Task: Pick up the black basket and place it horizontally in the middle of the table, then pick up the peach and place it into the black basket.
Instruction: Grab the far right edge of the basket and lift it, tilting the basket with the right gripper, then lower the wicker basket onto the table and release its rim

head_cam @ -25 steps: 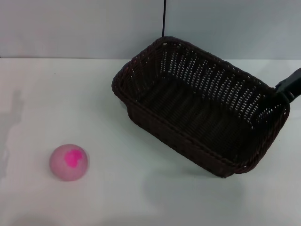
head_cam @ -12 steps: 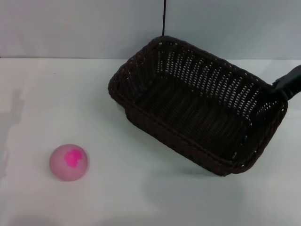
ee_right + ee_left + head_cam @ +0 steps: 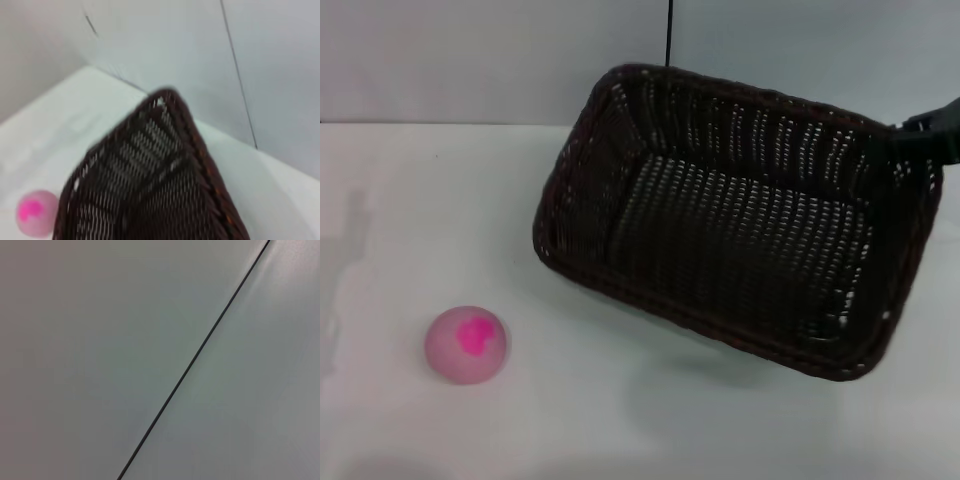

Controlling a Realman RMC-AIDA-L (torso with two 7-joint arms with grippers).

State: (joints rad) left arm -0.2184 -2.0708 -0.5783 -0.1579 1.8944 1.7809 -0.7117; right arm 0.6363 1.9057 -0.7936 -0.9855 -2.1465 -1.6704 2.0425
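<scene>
The black basket (image 3: 720,250) is a large dark woven basket on the right half of the white table (image 3: 440,200). It is tilted, with its open side towards me, and it casts a shadow beneath. My right gripper (image 3: 926,136) holds its rim at the far right corner, shut on it. The right wrist view shows the basket (image 3: 150,185) from close up. The peach (image 3: 467,344), pale pink with a magenta blotch, lies on the table at the front left, apart from the basket. It also shows in the right wrist view (image 3: 34,212). My left gripper is out of view.
A grey wall (image 3: 470,60) with a thin dark vertical seam (image 3: 669,35) stands behind the table's far edge. The left wrist view shows only that wall and a seam (image 3: 195,357). White tabletop lies between the peach and the basket.
The basket has turned and tipped up with my right gripper. Its far right corner has risen and its left end has swung towards the peach's side. The peach has not moved.
</scene>
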